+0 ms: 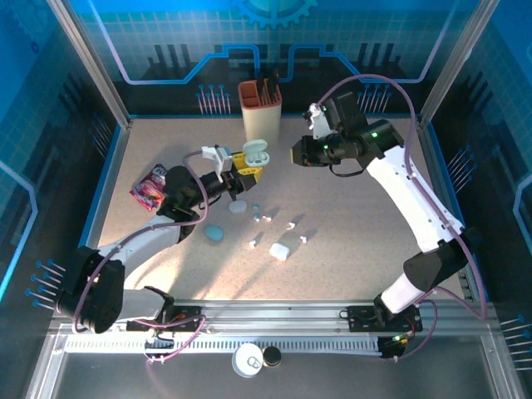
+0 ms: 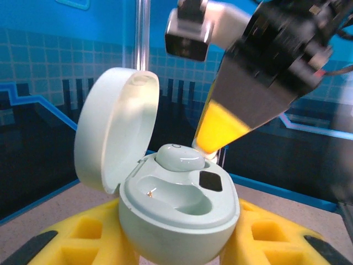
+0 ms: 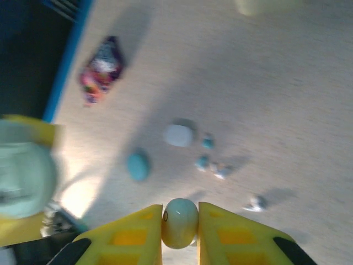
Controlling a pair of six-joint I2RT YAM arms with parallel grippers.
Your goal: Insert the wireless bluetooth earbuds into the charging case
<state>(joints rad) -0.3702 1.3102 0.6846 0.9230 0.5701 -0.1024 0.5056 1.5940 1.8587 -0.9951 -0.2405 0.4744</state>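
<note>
Near the desk's (image 1: 357,224) far edge, the left gripper (image 1: 249,169) is clamping the open case (image 1: 256,152), while the right gripper (image 3: 180,214), just beside it, is pinching one earbud (image 3: 179,226) between its yellow pads (image 3: 132,237), and other earbuds (image 1: 291,225) are lying loose mid-desk.

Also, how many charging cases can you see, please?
4: an open mint case in the left gripper; a pale case, a teal case and a white case lying on the table.

The worktop (image 1: 349,224) is mostly bare on its right half. Loose earbuds (image 1: 290,225) and small cases (image 1: 279,251) litter the middle. A brown holder (image 1: 259,106) stands close behind the open case (image 1: 256,153), leaving little room there.
</note>
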